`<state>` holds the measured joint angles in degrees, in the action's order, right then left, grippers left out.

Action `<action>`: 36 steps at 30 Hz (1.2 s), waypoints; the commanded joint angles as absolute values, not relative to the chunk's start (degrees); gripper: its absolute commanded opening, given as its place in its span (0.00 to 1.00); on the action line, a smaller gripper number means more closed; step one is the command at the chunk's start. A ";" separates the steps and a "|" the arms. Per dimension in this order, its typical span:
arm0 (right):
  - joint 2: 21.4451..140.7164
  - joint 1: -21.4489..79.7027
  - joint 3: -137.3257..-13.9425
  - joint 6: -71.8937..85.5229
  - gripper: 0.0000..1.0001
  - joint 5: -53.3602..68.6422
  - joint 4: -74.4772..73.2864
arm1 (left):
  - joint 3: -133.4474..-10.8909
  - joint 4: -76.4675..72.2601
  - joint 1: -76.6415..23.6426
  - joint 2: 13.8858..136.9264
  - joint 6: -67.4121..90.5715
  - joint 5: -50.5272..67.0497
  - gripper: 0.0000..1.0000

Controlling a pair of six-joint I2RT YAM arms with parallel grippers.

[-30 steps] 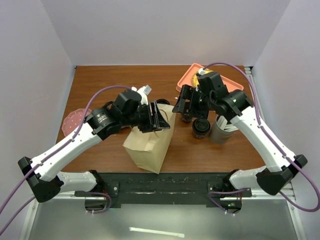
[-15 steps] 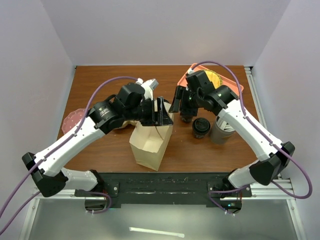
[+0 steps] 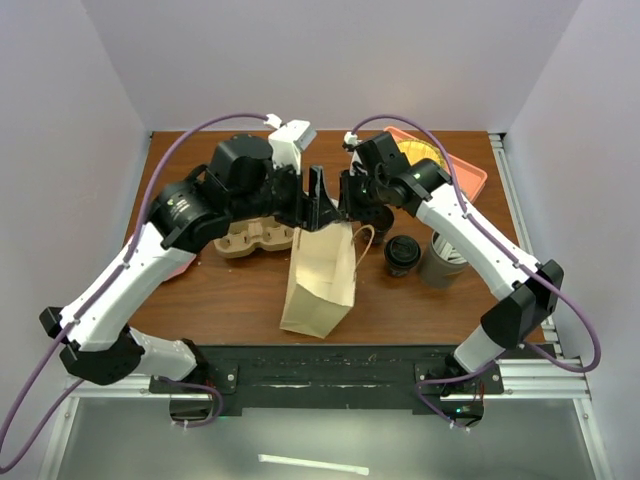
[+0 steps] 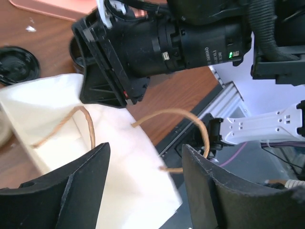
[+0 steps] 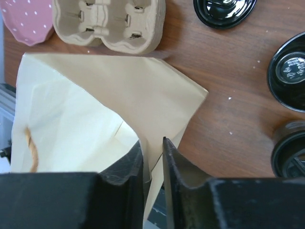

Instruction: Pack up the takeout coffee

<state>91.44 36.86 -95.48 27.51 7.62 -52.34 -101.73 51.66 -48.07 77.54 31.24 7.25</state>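
Top view: the step in hand looks like spreading the mouth of the paper bag (image 3: 320,285) so a cup can go in. The bag stands on the table (image 3: 200,160) between the arms. The right tool (image 3: 345,205) is at its upper rim, and the left tool is well above it. The takeout coffee (image 3: 403,255) sits lidded on the table just right of the bag, not yet packed, beside the grey cup (image 3: 440,265) that holds white utensils. The cup carrier (image 3: 250,240) lies left of the bag. The orange tray (image 3: 465,170) at the far right carries something yellow that I cannot identify.

Left wrist view: the left tool's fingers stand wide apart and grip nothing. The bag's mouth lies below and between them, with a twine handle looping close to one finger. The part of the pale interior that shows has no cup in it. To do this well, I judge each tool should hold an opposite wall. They should draw apart gently with the base kept flat on the table, so the paper neither tears nor tips.

Right wrist view: the right tool is narrow, its fingers pinching a fold of the bag's wall. Holding only one layer would open the mouth, while two layers would keep it closed. The carrier's wells are empty. A pink plate (image 5: 24,21) lies just beyond the carrier.
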 commanded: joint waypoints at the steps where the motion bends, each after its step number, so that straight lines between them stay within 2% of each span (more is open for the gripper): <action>1: 91.84 37.18 -101.85 20.58 0.17 9.84 -55.54 | -110.11 53.26 -47.64 76.91 25.06 -3.03 0.65; 7: 96.58 37.00 -110.45 10.47 0.17 14.32 -63.18 | -114.26 59.23 -45.71 76.64 22.76 -20.54 0.66; 10: 99.04 37.18 -114.85 5.81 0.17 13.63 -68.19 | -111.63 63.45 -40.62 76.82 24.60 -19.70 0.66; 16: 97.47 38.40 -111.98 3.08 0.20 13.27 -67.86 | -101.17 64.51 -32.18 74.88 29.87 -18.20 0.64; 25: 100.80 45.61 -113.20 -1.76 0.24 6.52 -67.50 | -78.86 51.34 -23.47 75.32 42.80 -12.48 0.61; 32: 103.18 45.62 -116.89 -2.37 0.30 3.35 -66.80 | -78.22 46.16 -20.75 80.68 43.86 -17.93 0.61; 36: 103.80 45.62 -117.77 -3.69 0.27 0.53 -66.36 | -78.92 41.58 -19.42 83.23 30.11 -16.53 0.66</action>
